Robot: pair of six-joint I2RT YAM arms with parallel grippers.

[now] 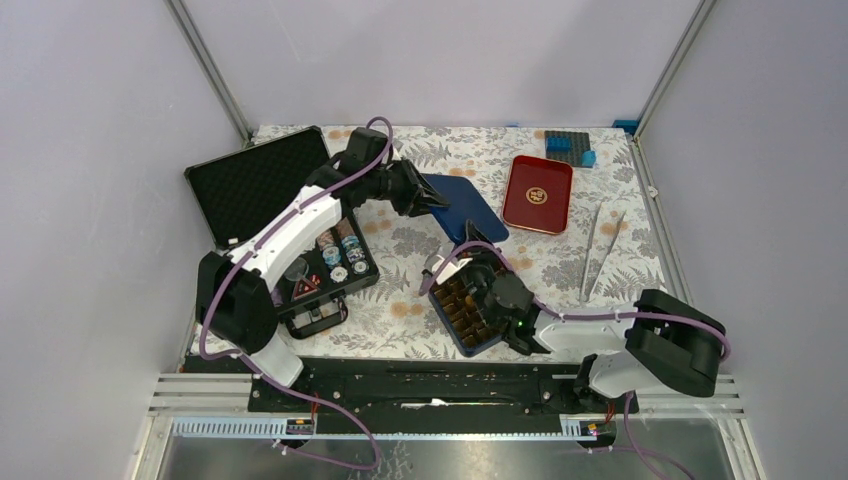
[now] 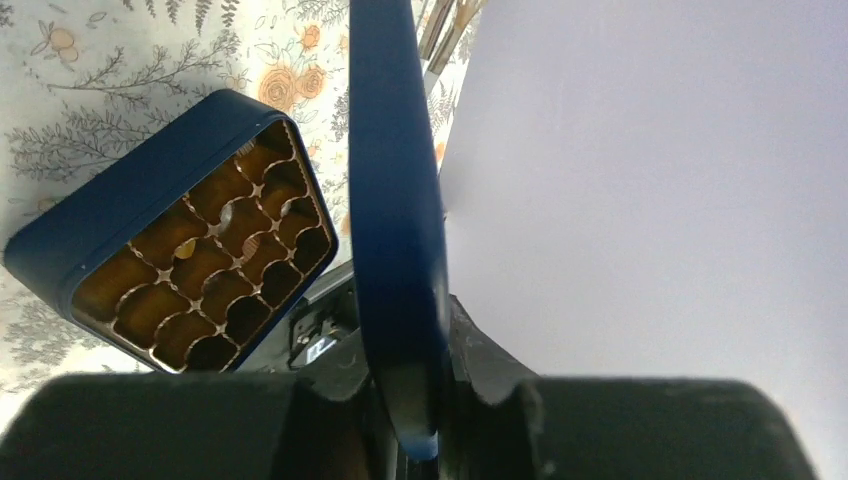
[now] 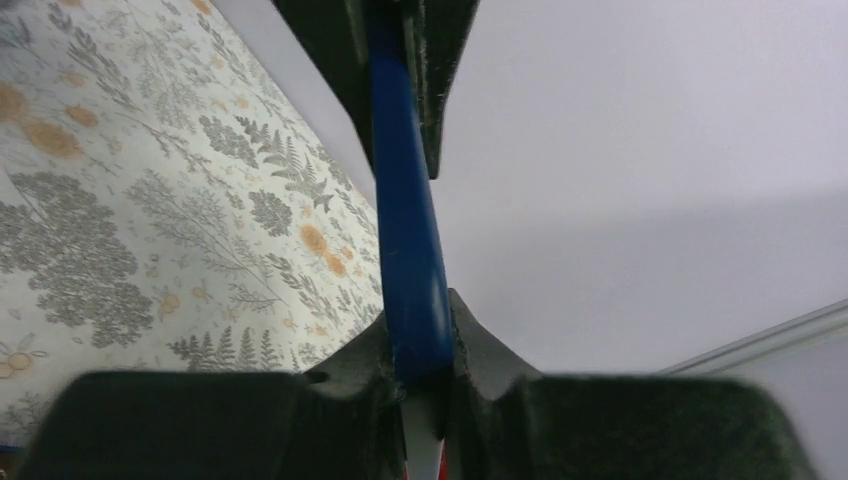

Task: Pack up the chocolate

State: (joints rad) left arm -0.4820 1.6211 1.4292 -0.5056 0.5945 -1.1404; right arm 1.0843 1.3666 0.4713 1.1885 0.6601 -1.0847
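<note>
Both grippers clamp the blue lid [image 1: 468, 205] edge-on: left gripper [image 1: 428, 197] on the end away from the tin [image 2: 110, 215], right gripper [image 3: 420, 365] on the end nearest the tin. Lid hangs high above the table, beside the tin. The chocolate [image 2: 248, 238] sits in the tin's grid insert [image 2: 200, 270]; lumps are hard to separate from shadow.

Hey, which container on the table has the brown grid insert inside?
The dark blue tin, open with its brown cells showing. The black case holds poker chips instead, and the red tray shows only a gold emblem.
</note>
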